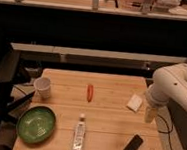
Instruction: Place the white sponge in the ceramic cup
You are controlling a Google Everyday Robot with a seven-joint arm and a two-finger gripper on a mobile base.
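Observation:
The white sponge (135, 102) lies on the right side of the wooden table (107, 118). The ceramic cup (43, 88) is white and stands upright near the table's left edge. My gripper (149, 114) hangs down from the white arm (173, 88) at the table's right edge, just right of the sponge and close to it. I cannot tell whether it touches the sponge.
A green bowl (36, 124) sits at the front left. A bottle (79, 135) lies at the front middle. A black phone (133, 146) lies at the front right. A red-orange oblong object (89, 91) lies mid-table between cup and sponge. A dark chair stands to the left.

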